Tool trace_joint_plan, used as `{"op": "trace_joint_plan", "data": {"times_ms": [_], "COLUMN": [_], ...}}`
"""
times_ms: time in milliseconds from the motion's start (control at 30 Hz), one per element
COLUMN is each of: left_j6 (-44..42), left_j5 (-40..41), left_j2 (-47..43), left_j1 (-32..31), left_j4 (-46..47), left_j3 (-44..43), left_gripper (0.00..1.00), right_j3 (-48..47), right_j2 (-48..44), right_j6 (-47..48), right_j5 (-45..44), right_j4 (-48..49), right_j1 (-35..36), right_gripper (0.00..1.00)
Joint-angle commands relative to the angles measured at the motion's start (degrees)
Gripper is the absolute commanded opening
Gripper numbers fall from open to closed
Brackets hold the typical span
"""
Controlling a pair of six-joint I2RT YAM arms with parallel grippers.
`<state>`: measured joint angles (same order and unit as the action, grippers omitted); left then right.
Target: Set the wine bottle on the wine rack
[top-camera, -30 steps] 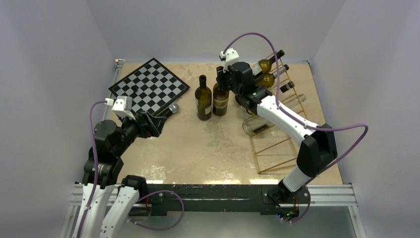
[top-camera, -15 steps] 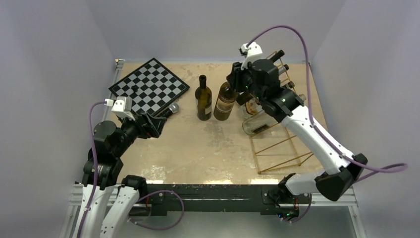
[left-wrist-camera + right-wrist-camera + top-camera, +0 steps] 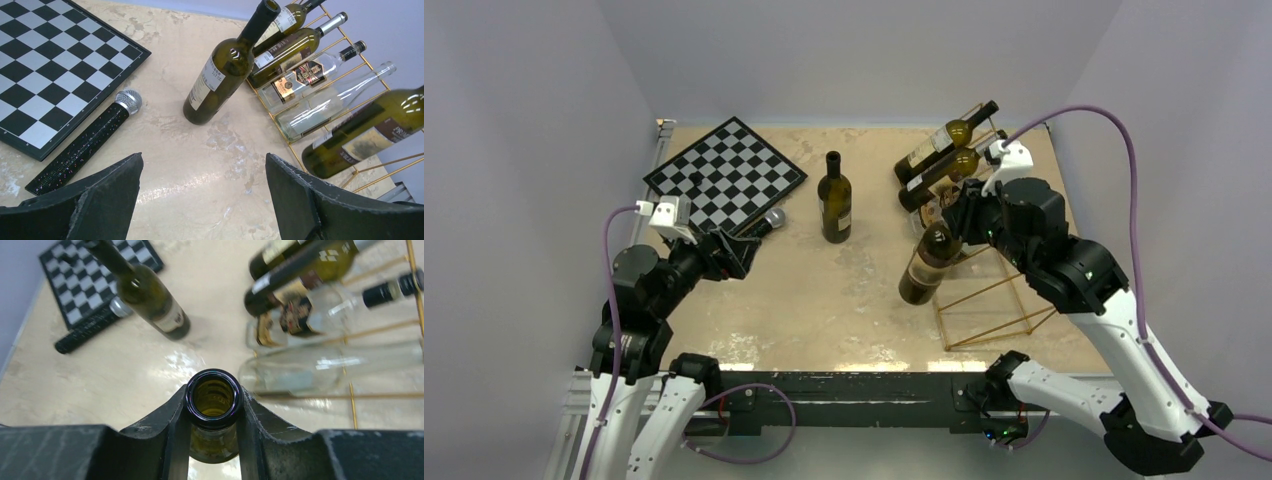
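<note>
On the left of the overhead view my left gripper (image 3: pixel 203 165) hangs over the table (image 3: pixel 824 300) with its fingers spread wide and nothing between them, touching nothing. Just above it, in the upper left of the frame, lies the chessboard (image 3: pixel 724 172), and a black microphone (image 3: pixel 764 222) with a silver head rests against the board's near edge. Toward the centre a dark green bottle (image 3: pixel 834 205) stands upright on the table by itself, well apart from either arm. Right of centre is the wine bottle (image 3: pixel 924 272), tilted, its base toward the lower left and its open mouth up toward the wrist. My right gripper (image 3: pixel 214 405) is clamped on its neck just below the lip, one finger pressed to each side. I cannot tell whether its base touches the table. It sits at the left edge of the wine rack (image 3: pixel 977 292), beside the empty slots in the lower part of the frame. The upper slots already hold four bottles lying slanted: two dark ones (image 3: pixel 944 137) farthest up, then a clear one with a dark label (image 3: pixel 310 75), then an empty clear one (image 3: pixel 330 102) that lies closest to the held bottle.
</note>
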<state>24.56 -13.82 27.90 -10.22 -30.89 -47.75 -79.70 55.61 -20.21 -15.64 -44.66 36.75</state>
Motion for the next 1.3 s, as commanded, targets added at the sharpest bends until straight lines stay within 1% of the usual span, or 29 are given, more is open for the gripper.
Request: {"op": "trace_joint_plan", "data": {"times_ms": [0,233,567,767,967,1200,1267], "left_j6": [0.89,1.17,1.53,1.46,1.07,1.34,1.52], "left_j5": [-1.26,-2.33,-2.74,-2.84,-1.87,-2.45,-2.93], "left_j2": [-0.63,-0.12,1.25,1.57,1.48,2.10,2.37], "left_j1": [-0.19,-0.24,-0.33,-0.33,-0.33,-0.33,-0.33], "left_j4": [1.89,2.70,2.90,3.00,2.20,2.75,3.10], "left_j3": [0.65,0.93,0.69,0.55,0.52,1.07,1.23], "left_gripper": [0.96,0.96,0.96,0.96,0.96,0.95,0.96], "right_j3": [2.91,9.96,16.84,18.97,21.30,24.08,24.76], "right_j2": [-5.55,-12.19,-16.98,-17.34,-18.27,-21.57,-22.34], "right_j6": [-6.14,-12.03,-19.90,-22.90,-26.93,-31.85,-34.69], "right_j5": [-6.26,-12.20,-23.91,-25.77,-25.57,-25.51,-26.38], "right_j4": [-3.74,-10.39,-12.38,-12.64,-14.68,-17.83,-19.76], "right_j1": [-0.01,-0.15,-0.49,-1.07,-1.16,-1.20,-1.29], "right_gripper": [0.00,0.00,0.00,0.00,0.00,0.19,0.21]}}
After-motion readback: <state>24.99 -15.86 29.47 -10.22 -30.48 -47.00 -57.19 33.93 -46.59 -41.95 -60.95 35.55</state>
